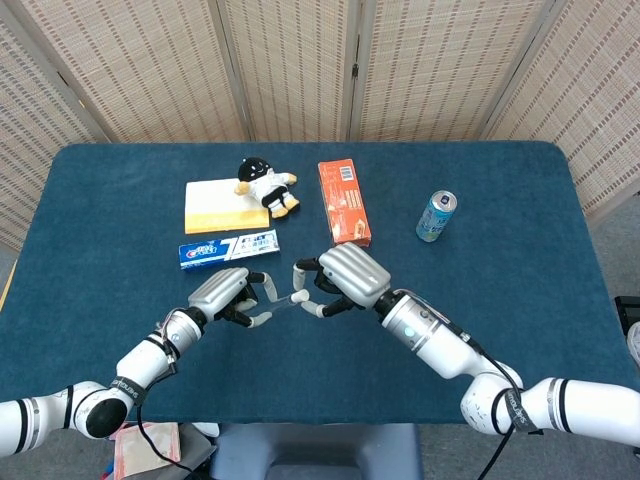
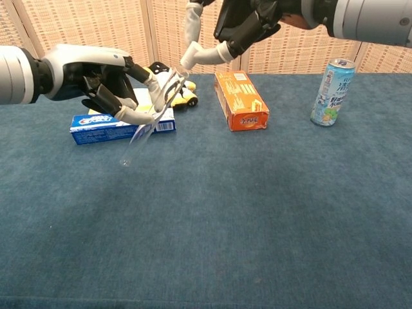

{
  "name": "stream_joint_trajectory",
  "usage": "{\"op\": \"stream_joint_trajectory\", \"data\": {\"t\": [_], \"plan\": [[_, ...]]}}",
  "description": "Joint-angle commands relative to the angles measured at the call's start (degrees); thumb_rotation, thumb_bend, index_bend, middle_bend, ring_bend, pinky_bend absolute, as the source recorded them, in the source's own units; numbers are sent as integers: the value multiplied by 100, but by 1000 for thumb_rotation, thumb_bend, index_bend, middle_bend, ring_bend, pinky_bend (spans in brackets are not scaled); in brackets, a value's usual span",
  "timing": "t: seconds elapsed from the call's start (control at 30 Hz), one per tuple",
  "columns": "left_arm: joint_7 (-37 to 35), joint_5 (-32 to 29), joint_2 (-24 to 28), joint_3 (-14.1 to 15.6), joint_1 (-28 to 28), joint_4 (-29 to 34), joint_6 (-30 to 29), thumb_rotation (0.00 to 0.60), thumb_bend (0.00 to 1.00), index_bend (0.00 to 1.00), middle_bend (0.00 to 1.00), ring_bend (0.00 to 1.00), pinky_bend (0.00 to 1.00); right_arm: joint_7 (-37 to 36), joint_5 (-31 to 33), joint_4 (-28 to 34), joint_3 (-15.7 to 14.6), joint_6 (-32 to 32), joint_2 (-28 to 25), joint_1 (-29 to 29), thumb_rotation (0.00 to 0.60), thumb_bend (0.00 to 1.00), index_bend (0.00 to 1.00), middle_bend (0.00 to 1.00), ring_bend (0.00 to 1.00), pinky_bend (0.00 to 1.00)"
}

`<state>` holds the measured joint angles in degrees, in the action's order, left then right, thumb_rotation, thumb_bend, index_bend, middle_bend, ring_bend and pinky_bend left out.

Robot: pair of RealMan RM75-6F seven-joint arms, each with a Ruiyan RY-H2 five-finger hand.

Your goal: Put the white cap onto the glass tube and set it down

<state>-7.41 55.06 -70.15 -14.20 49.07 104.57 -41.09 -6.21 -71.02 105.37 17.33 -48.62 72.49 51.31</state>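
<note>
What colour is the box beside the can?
Orange, with white print on its top; the box shows best in the chest view.

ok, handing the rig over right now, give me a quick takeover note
Left hand: holds the glass tube tilted above the table, open end up toward the right hand.
Right hand: pinches the white cap right at the tube's mouth.
Done: both things picked up and brought together over the table.
Left: the views don't show whether the cap is seated, so press it on, confirm, then set the capped tube down.
</note>
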Motion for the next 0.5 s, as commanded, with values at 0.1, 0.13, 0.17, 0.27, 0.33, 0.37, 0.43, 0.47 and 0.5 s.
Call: {"op": "stream_joint_trajectory", "data": {"t": [0.1, 0.13, 0.17, 0.27, 0.33, 0.37, 0.43, 0.47, 0.5], "plan": [[-5, -5, 13, 1, 13, 14, -7, 600, 427, 592, 1000, 1000, 1000, 8, 9, -2, -27, 10, 11, 12, 600, 413, 605, 1000, 1000, 1000], [-3, -5, 12, -1, 16, 16, -16, 600, 427, 592, 1000, 1000, 1000, 11, 11, -4, -31, 13, 15, 16, 600, 412, 605, 1000, 1000, 1000], [-2, -9, 14, 2, 20, 18, -17, 600, 427, 592, 1000, 1000, 1000, 13, 13, -6, -36, 17, 21, 22, 600, 413, 605, 1000, 1000, 1000], [0, -27, 10, 6, 33, 16, -18, 600, 427, 592, 1000, 1000, 1000, 24, 23, -11, -47, 31, 34, 40, 600, 413, 605, 1000, 1000, 1000], [4, -40, 4, 13, 44, 13, -14, 600, 427, 592, 1000, 1000, 1000, 39, 35, -26, -53, 32, 50, 51, 600, 413, 605, 1000, 1000, 1000], [9, -45, -2, 21, 50, 12, -10, 600, 427, 592, 1000, 1000, 1000, 39, 45, -33, -52, 36, 57, 58, 600, 413, 605, 1000, 1000, 1000], [19, -44, -4, 32, 58, 9, -6, 600, 427, 592, 1000, 1000, 1000, 41, 58, -49, -51, 39, 65, 68, 600, 413, 605, 1000, 1000, 1000], [25, -43, -7, 38, 62, 8, -9, 600, 427, 592, 1000, 1000, 1000, 38, 66, -57, -49, 40, 71, 73, 600, 413, 605, 1000, 1000, 1000], [24, -43, -11, 40, 64, 9, -11, 600, 427, 592, 1000, 1000, 1000, 38, 73, -60, -50, 46, 72, 78, 600, 413, 605, 1000, 1000, 1000]]}}
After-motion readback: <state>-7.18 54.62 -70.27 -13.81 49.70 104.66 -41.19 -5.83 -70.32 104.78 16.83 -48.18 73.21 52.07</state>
